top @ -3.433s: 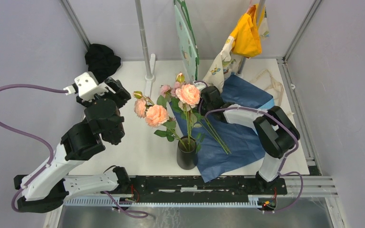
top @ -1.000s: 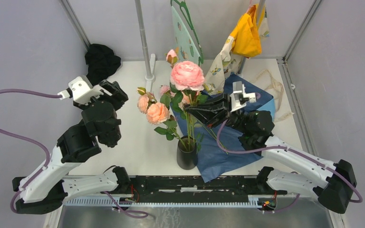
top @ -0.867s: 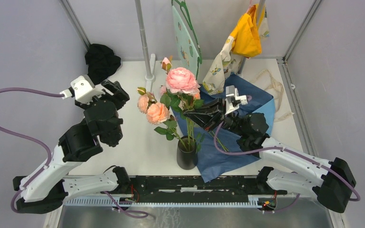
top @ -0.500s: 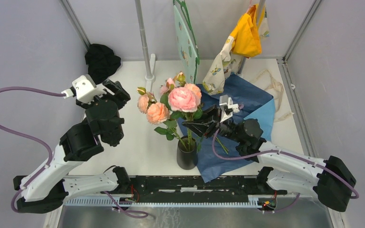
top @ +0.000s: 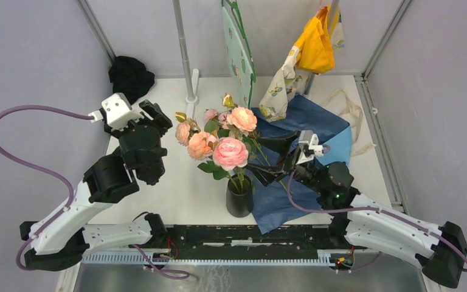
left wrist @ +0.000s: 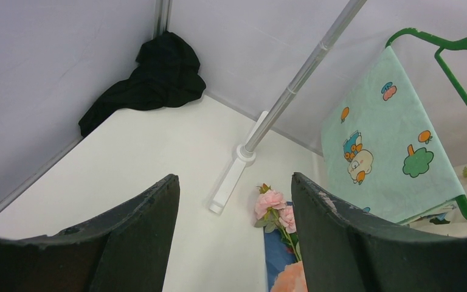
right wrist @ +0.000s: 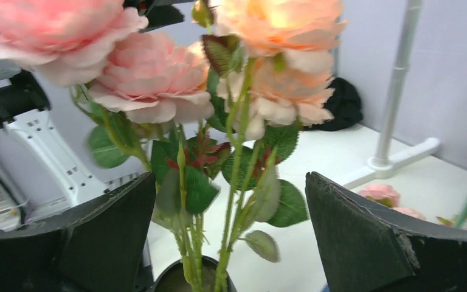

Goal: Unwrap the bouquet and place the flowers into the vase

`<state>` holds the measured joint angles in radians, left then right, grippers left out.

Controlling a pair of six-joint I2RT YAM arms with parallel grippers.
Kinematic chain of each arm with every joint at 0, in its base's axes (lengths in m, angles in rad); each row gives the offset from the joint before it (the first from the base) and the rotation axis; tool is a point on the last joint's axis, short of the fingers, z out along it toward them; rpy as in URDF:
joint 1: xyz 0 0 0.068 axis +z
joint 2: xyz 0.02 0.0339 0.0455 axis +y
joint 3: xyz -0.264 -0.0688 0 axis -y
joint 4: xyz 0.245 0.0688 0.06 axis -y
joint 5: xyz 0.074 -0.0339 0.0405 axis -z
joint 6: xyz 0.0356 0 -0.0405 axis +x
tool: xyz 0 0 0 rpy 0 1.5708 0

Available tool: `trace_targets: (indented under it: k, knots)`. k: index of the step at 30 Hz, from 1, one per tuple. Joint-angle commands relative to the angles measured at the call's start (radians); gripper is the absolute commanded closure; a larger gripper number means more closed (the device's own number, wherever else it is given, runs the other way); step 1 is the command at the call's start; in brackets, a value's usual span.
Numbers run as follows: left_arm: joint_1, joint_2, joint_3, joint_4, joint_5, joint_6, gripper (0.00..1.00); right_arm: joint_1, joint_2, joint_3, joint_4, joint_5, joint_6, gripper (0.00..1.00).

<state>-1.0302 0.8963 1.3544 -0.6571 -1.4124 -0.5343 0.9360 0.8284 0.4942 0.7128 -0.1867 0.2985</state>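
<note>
The black vase (top: 239,198) stands near the table's front and holds several flowers, among them a big pink rose (top: 230,152) and a peach one (top: 199,145). My right gripper (top: 270,157) is open just right of their stems, and the green stems (right wrist: 234,201) run down between its jaws into the vase rim (right wrist: 188,283) without touching the fingers (right wrist: 365,234). More roses (top: 243,118) lie on the bouquet's opened blue paper (top: 313,118). My left gripper (top: 158,118) hovers open and empty at the left, with two pink roses (left wrist: 272,204) beyond its tips (left wrist: 232,179).
A black cloth heap (top: 130,76) sits in the back left corner. A pole on a white base (top: 190,97) stands at the back. A pale green cloth on a hanger (top: 238,48) and yellow fabric (top: 315,45) hang behind the paper. A cream ribbon (top: 345,100) lies at the right.
The right gripper carried the big pink rose down from above the bunch into the vase, then opened and let it go. The left arm shifted slightly right.
</note>
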Motion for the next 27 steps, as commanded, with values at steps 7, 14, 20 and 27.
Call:
trace_targets:
  k: [7, 14, 20, 27]
  knots:
    - [-0.006, 0.020, 0.026, 0.016, -0.043, -0.051, 0.26, 0.004, -0.207, 0.045, -0.514, 0.558, -0.081, 0.19]
    - [-0.005, 0.055, 0.043, 0.016, -0.040, -0.049, 0.26, 0.004, -0.129, -0.011, -0.660, 0.793, 0.006, 0.42]
    - [-0.006, 0.061, 0.042, 0.016, -0.040, -0.055, 0.26, -0.028, 0.185, 0.126, -0.697, 0.739, -0.006, 0.41]
    - [-0.006, 0.013, 0.023, 0.017, -0.059, -0.049, 0.26, -0.207, 0.564, 0.224, -0.571, 0.381, -0.012, 0.51]
